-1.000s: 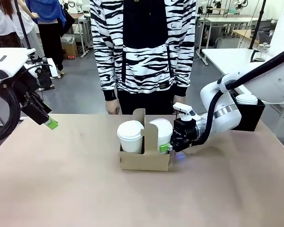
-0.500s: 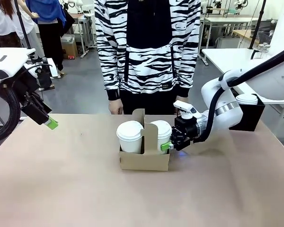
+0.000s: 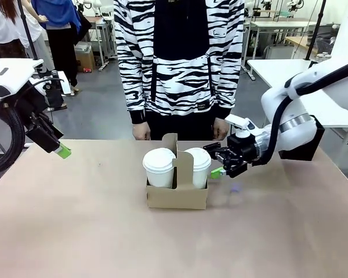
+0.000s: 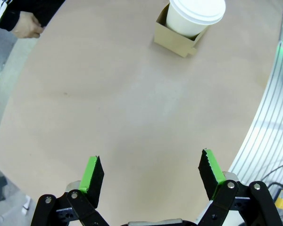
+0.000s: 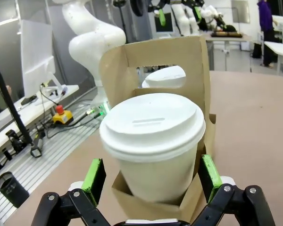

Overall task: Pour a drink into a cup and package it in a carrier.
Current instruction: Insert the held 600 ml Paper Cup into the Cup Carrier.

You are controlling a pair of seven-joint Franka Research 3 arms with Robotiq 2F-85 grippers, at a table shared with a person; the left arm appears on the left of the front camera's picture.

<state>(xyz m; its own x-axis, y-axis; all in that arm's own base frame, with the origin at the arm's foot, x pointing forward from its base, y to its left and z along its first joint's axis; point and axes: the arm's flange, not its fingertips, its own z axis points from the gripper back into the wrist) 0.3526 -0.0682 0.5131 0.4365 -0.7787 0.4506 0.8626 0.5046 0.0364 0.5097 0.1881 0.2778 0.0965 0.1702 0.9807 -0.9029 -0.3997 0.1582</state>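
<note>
Gaping right gripper sits just beside the carrier edge.

The big flat brown table stood on a grey floor, with white tables far behind.

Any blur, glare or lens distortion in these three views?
Front view: sharp, even light, soft shadow under the carrier. Left wrist view: strong wide-angle bend, table edge curves; left hand in focus. Right wrist view: lidded cup looms large between the right hand's open pads, background softer.
</note>
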